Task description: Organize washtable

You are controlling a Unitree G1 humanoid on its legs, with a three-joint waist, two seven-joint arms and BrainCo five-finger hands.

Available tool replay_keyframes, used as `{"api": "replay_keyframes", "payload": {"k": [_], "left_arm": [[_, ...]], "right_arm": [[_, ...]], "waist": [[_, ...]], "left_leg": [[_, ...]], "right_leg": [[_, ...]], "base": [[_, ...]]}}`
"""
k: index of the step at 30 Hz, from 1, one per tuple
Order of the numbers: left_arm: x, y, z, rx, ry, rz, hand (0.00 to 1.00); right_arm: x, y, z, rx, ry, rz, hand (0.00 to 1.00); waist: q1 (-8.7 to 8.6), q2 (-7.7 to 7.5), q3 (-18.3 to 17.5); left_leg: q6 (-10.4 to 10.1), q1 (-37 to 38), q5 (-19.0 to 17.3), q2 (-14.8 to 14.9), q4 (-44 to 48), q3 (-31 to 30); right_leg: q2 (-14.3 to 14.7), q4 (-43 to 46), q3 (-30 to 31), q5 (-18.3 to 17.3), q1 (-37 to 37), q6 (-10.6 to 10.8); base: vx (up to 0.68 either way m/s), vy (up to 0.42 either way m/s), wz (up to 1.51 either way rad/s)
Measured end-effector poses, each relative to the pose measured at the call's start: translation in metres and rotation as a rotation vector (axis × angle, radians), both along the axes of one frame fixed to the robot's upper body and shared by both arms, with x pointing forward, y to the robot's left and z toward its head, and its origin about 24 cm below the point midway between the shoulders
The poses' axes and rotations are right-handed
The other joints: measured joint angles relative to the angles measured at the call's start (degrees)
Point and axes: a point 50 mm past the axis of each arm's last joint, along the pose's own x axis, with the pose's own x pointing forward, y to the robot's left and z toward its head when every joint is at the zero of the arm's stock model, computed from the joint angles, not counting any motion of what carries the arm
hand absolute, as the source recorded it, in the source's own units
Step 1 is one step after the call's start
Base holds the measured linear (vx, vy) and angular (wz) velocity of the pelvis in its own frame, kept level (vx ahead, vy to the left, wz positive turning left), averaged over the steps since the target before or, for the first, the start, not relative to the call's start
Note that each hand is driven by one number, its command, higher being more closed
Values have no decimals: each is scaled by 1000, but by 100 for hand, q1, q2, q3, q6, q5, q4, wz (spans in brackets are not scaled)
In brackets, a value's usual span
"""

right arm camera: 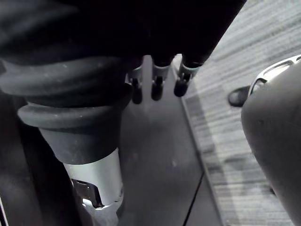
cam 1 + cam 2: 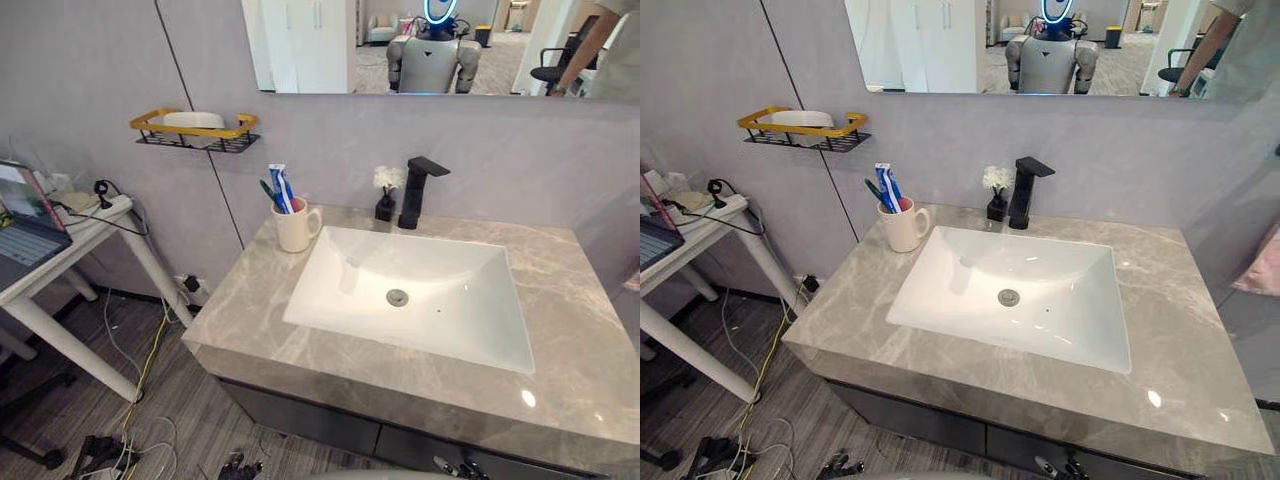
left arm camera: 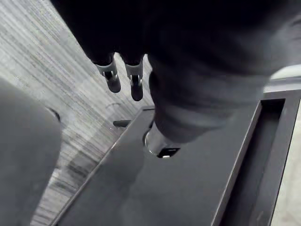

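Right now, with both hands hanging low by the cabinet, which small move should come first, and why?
Probably raise the left hand toward the cup at the back left of the counter. Both it and the right hand hang open and empty by the cabinet, and the cup with its toothpaste is the loose item on that side.

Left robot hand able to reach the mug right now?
Probably yes. The mug stands at the left of the counter with bare stone in front; the left robot hand hangs low by the dark cabinet, so it must rise first.
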Motion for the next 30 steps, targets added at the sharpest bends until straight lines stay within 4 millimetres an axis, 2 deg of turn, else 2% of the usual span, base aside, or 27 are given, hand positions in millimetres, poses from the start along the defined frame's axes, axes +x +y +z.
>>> {"api": "replay_keyframes", "payload": {"k": [2, 6, 11, 12, 16, 17, 19, 20, 21, 22, 23, 24, 25, 27, 28, 29, 30], "left_arm": [[4, 0, -1, 5, 8, -30, 0], [12, -2, -1, 18, 2, -88, 0], [23, -2, 1, 25, -23, -119, 0], [29, -1, 2, 31, -38, -117, 0], [41, 3, 7, 45, -81, -115, 0], [46, 3, 9, 49, -102, -113, 0], [55, -1, 13, 51, -141, -109, 0], [59, 4, 16, 69, -156, -113, 0], [59, 5, 16, 74, -157, -117, 0], [62, 5, 17, 81, -159, -130, 0], [63, 6, 17, 83, -159, -128, 0], [61, 5, 15, 84, -141, -147, 0], [58, 5, 13, 87, -121, -169, 0], [56, 2, 10, 114, -86, -283, 0], [58, -1, 9, 119, -79, -322, 0], [64, -10, 9, 119, -82, -392, 0], [68, -17, 10, 122, -89, -444, 0]], "right_arm": [[3, 1, 0, 0, -2, 8, 0], [15, 4, -1, 3, -17, 45, 0], [23, 12, 5, 10, -70, 135, 0], [25, 13, 6, 14, -84, 141, 0], [31, 11, 5, 19, -96, 129, 0], [32, 9, 6, 11, -106, 127, 0], [31, 3, 6, -12, -88, 115, 0], [42, 5, 8, -16, -107, 118, 0], [46, 8, 8, -12, -114, 117, 0], [47, 16, 8, 2, -122, 120, 0], [49, 18, 9, 6, -131, 122, 0], [51, 17, 10, 1, -136, 133, 0], [49, 16, 10, 0, -131, 130, 0], [51, 15, 11, 0, -141, 117, 0], [52, 14, 11, -4, -147, 117, 0], [54, 11, 12, -10, -152, 103, 0], [54, 9, 11, -10, -148, 92, 0]], "waist": [[-10, -1, 21], [-145, -32, 150], [-139, -103, 400], [-128, -184, 492], [-84, -254, 787], [-58, -251, 888], [146, -209, 1010], [159, -279, 1050], [135, -301, 1060], [48, -357, 1082], [20, -412, 1115], [3, -362, 1107], [-97, -334, 1117], [-389, -301, 1096], [-459, -247, 1067], [-506, -148, 1036], [-520, -92, 1000]], "left_leg": [[-3, 65, -2, 12, -13, 81], [-4, 117, -7, 10, -13, 176], [-43, -66, -55, 57, 38, 206], [-43, -165, -52, 71, 105, 149], [-2, -696, 50, -13, 404, -446], [2, -870, 102, -66, 482, -748], [3, -1119, 247, -108, 450, -933], [132, -1482, 721, -240, 455, -876], [154, -1618, 982, -289, 371, -789], [215, -1649, 1303, -337, 103, -516], [300, -1721, 955, -266, 520, -39], [401, -1654, 292, 29, 1259, 801], [404, -1482, 63, 281, 1604, 1374], [455, -990, -46, 861, 1906, 2637], [384, -962, -20, 949, 1832, 2831], [130, -971, -117, 863, 1595, 3059], [76, -887, -149, 710, 1304, 3050]], "right_leg": [[20, -5, 108, 7, 0, -10], [61, -12, 253, 48, -21, -40], [105, -51, 350, 80, -163, -125], [109, 4, 298, 63, -226, -149], [8, 465, -292, -217, -426, -133], [-101, 642, -577, -344, -537, -108], [-216, 1104, -805, -561, -824, -119], [-401, 1540, -1005, -718, -1164, -246], [-470, 1608, -1085, -696, -1283, -310], [-666, 1478, -1343, -601, -1347, -461], [-702, 1463, -1497, -614, -1308, -441], [-784, 1566, -1665, -614, -1261, -440], [-860, 1673, -1823, -614, -1160, -440], [-1059, 1848, -2274, -613, -968, -439], [-1093, 1878, -2407, -610, -946, -431], [-1154, 1895, -2648, -525, -908, -293], [-1188, 1842, -2848, -469, -823, -205]], "base": [[3, 2, -30], [-32, 1, -18], [-71, -6, -10], [-57, -29, 30], [-2, -26, 84], [-22, -12, 126], [-23, -14, 100], [-39, -39, 79], [-60, -38, 114], [-33, 7, 90], [15, -24, 97], [36, 5, 77], [10, 58, 90], [-51, 189, 98], [-83, 256, 113], [-93, 324, 114], [-117, 393, 143]]}}
